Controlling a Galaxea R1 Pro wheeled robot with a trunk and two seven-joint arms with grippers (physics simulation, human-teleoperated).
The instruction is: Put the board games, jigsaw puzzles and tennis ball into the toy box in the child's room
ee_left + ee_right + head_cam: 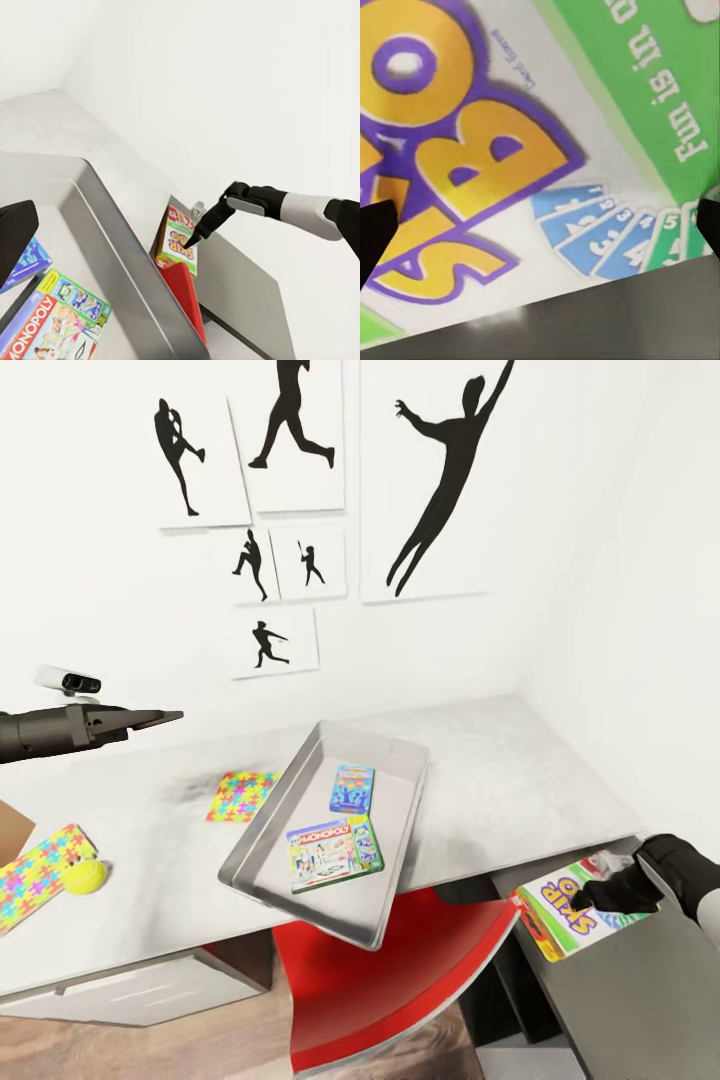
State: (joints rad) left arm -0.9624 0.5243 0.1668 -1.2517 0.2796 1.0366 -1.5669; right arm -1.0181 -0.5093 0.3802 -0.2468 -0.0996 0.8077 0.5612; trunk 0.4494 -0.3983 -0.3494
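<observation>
Left to right, head view.

1. Left hand (165, 716): raised over the desk's left part, well above it, fingers apart, nothing held.
2. Puzzle (38, 872): multicoloured jigsaw print, flat at the desk's left edge. Ball (86, 876): yellow-green, touching the puzzle's right side.
3. Second puzzle (240, 795): same print, flat on the desk (480, 760), just left of the box.
4. Toy box (400, 860): shallow grey metal tray, set askew, its near corner overhanging the desk front above a red chair (420, 970). Inside, flat: Monopoly game (335, 853), green edge, red band; beyond it a smaller blue game (352, 789), title unreadable.
5. Side unit (640, 1000): dark grey, lower than the desk, at its right end.
6. Skip-Bo game (562, 912): flat thin box, white with purple-edged yellow lettering, green and red patches, a fan of numbered cards printed on it. It lies on the side unit's far-left corner, outside the toy box.
7. Right hand (582, 901): black, tips down at the Skip-Bo lid; the wrist view puts a fingertip at either side of the print. Whether it pinches the box cannot be told.

Step in hand, as judged: picking up the Skip-Bo. Next move calls for a firm grip on the thin edge, a lift clear of the desk lip, and carriage left over the toy box rim. Puzzles and ball remain to be stowed.
</observation>
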